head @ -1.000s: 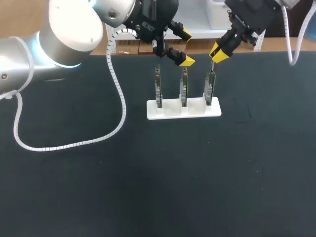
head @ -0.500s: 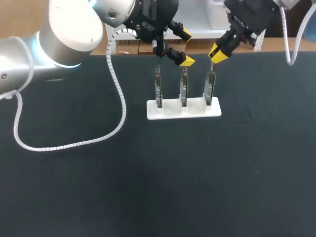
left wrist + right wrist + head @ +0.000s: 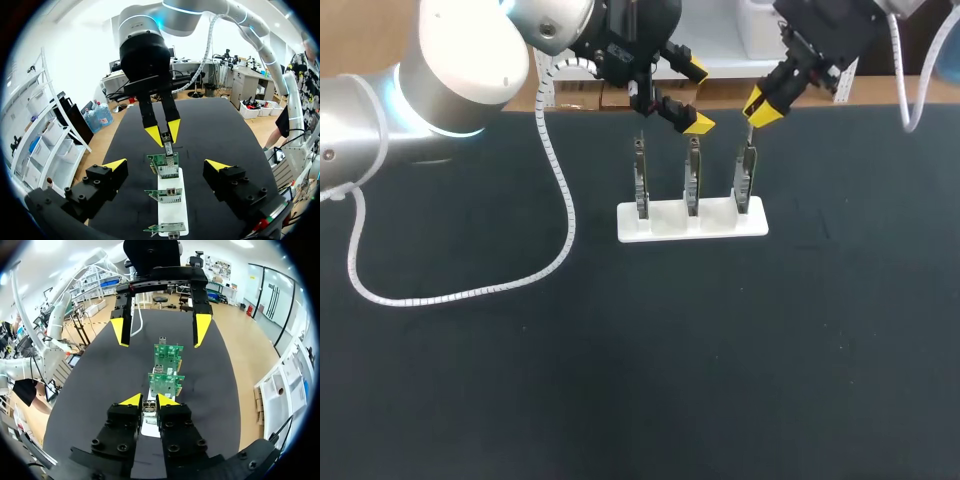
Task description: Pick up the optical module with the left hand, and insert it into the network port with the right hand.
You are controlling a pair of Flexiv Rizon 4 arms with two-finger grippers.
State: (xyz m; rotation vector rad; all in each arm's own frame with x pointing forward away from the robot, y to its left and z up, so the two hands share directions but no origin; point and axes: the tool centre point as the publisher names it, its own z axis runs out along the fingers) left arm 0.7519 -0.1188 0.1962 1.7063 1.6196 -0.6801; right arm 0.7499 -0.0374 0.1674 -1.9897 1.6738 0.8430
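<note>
A white holder (image 3: 655, 226) at the table's far side carries three upright circuit boards with network ports. Over the rightmost board (image 3: 744, 180), my right gripper (image 3: 760, 106) is shut on the small metal optical module (image 3: 168, 146), which points down at that board's top edge. In the right wrist view the module (image 3: 149, 409) shows between the close-set yellow tips of the right gripper (image 3: 148, 401). My left gripper (image 3: 692, 97) hangs wide open above and behind the middle board (image 3: 692, 182), holding nothing. The left wrist view shows the left gripper (image 3: 166, 165) spread to both sides of the row of boards.
The dark table (image 3: 640, 360) stretches bare in front of the holder. My left arm's white spiral cable (image 3: 560, 200) droops onto the table left of the holder. The leftmost board (image 3: 640, 180) stands free of both grippers.
My right gripper with the module has not moved. The left arm and the boards have not moved.
</note>
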